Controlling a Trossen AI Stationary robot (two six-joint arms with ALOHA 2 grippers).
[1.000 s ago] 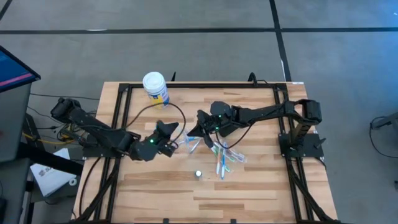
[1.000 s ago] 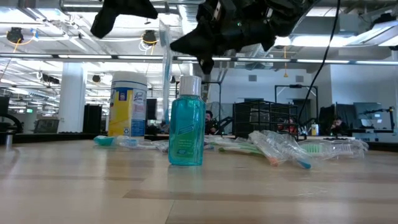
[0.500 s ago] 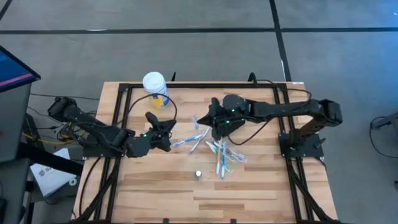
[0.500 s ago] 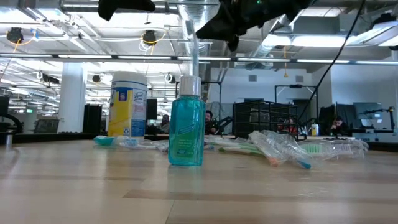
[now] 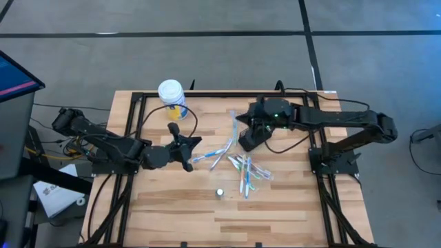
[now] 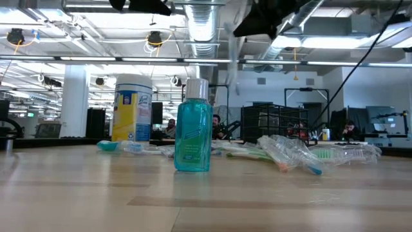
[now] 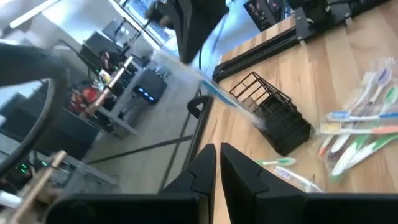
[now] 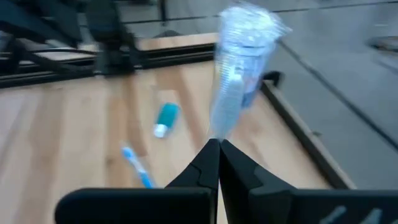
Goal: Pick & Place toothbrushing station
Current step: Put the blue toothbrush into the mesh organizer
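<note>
Clearly the placing step is in hand: the right gripper (image 5: 238, 121), raised above the far right part of the table (image 5: 179, 220), has its fingers pressed together on a wrapped toothbrush (image 8: 239, 59) — the clear wrapper stands up from the fingertips in the right wrist view. The black mesh holder (image 7: 272, 116) sits just below it on the table and, as far as the left wrist view shows, looks empty; I cannot be sure of its inside. Next, I judge, the brush must be brought over the holder's open top and lowered in upright before release. The left gripper (image 5: 189, 146) waits near the table's middle, fingers pressed together on nothing. Other toothbrushes (image 5: 244, 172) lie loose beside the holder, and the teal bottle (image 6: 193, 135) stands alone nearer the front — all outside the holder.
</note>
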